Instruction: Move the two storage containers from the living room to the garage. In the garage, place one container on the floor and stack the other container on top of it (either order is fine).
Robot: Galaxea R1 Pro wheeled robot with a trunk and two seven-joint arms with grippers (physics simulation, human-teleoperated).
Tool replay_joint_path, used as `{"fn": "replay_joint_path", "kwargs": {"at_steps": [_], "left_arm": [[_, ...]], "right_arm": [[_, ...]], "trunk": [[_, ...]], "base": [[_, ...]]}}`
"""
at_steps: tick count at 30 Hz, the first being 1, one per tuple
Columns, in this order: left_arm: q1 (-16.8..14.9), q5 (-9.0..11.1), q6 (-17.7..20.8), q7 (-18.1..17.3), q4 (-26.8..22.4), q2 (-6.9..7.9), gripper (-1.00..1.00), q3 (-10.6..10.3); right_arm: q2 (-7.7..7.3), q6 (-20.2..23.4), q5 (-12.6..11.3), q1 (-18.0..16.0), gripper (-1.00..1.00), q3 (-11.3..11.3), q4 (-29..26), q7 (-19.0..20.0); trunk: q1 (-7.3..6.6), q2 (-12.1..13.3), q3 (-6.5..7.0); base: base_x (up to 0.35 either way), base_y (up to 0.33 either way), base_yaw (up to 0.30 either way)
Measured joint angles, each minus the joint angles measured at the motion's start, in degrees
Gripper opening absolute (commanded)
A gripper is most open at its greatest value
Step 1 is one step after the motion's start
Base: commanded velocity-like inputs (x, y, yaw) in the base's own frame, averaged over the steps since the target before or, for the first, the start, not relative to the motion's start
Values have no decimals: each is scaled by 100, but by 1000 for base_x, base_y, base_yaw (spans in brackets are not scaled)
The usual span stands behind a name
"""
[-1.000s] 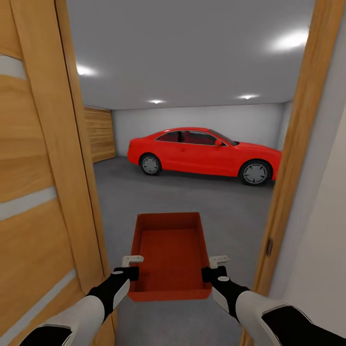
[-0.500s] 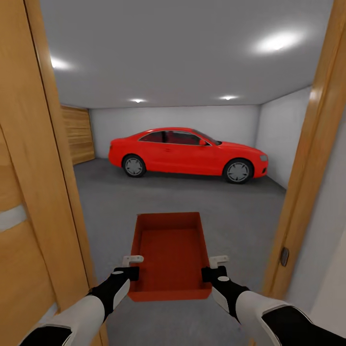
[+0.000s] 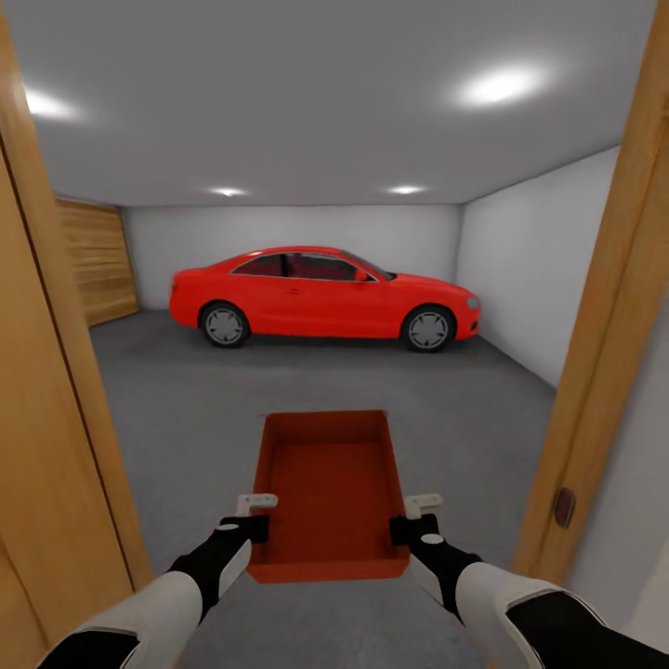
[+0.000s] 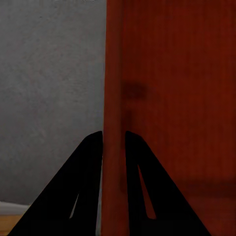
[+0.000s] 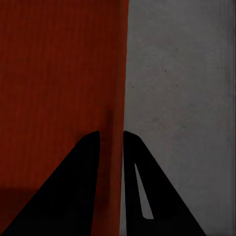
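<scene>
Orange-red container [image 3: 330, 492] was pinched on both side walls by left fingers [image 4: 93, 162] and right fingers [image 5: 135, 162]; best kept level, heading 12 o'clock onto garage floor [image 3: 214, 390].

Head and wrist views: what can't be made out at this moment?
- Container underside: head view, hidden by its own walls.
- Garage corners beside the doorway: head view, blocked by the door and door frame.
- Far side of the red car: head view, hidden by its body.
- Left gripper and right gripper fingers: wrist views, black silhouettes on the container's walls.
</scene>
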Motion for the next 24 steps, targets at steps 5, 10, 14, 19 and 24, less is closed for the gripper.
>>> {"fn": "replay_joint_path", "kwargs": {"at_steps": [5,10,14,19,24], "left_arm": [[1,2,0,2,0,1,-100,0],[2,6,0,3,-6,1,-100,-5],[1,3,0,1,-2,1,-100,-1],[1,2,0,1,-1,1,-100,0],[1,0,3,3,-1,0,-100,1]], "right_arm": [[1,3,3,0,-100,0,-1,-1],[0,0,7,-1,-100,-5,-3,1],[0,4,4,-1,-100,-2,-2,1],[0,4,4,0,-100,-1,-1,1],[1,4,1,0,-100,0,0,2]], "trunk": [[0,0,0],[0,0,0],[0,0,0],[0,0,0],[-2,0,0]], "base": [[5,4,-114],[1,1,-14],[0,0,-1],[13,8,0],[139,123,0]]}}
